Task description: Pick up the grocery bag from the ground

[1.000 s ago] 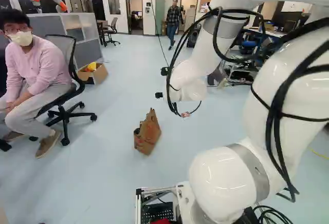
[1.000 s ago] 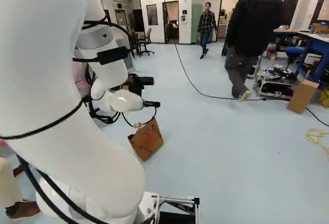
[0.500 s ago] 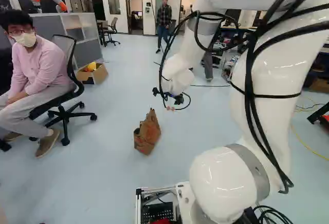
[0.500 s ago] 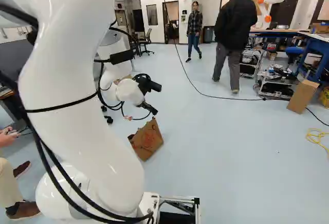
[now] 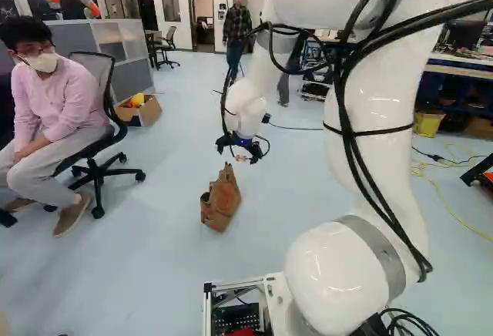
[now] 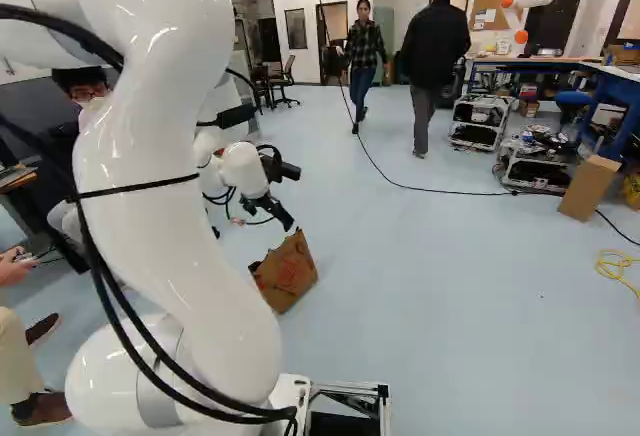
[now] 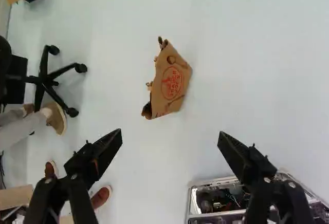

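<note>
On the pale floor: our grocery bag (image 5: 222, 203) sits in brown paper, tilted, its ragged open side toward the office chair (image 5: 94, 82) and a round red mark on its face.
Our end effector (image 5: 239, 156): it hangs above the floor with its two fingers spread wide apart, nothing between them; we see the bag ahead of them in the wrist view, touching neither.
Our arm (image 5: 389, 159): it bends forward and down, black cables (image 5: 344, 112) looping along it.
Beyond the chair: we have an open cardboard box (image 5: 139, 112) with something yellow inside.
At the right of the right base view: an upright brown box (image 6: 588, 188) stands near a yellow cord (image 6: 618, 268).
</note>
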